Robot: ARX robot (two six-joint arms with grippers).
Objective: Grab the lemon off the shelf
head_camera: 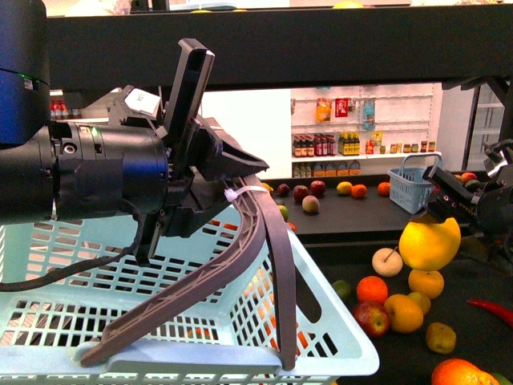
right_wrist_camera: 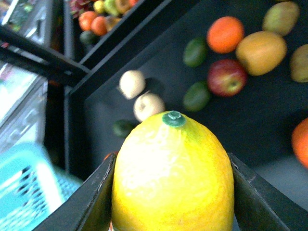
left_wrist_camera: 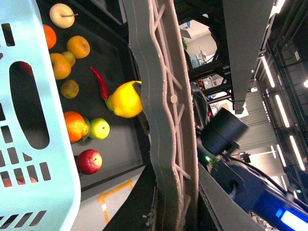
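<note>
Lemon [head_camera: 430,243] is clenched in right end effector [head_camera: 439,210] above the shelf [head_camera: 473,281]; left end effector [head_camera: 228,180] grasps basket handle [head_camera: 240,257].

The lemon [head_camera: 430,243] is bright yellow with a small green tip, and the shelf [head_camera: 353,220] under the fruit is black. The basket [head_camera: 337,341] is light blue with rows of little holes all over, and its handle [head_camera: 282,297] is grey-brown. Near the lemon are orange oranges [head_camera: 372,289], a red apple [head_camera: 371,318], a cream apple [head_camera: 387,261] and a red chilli [head_camera: 490,311].
</note>
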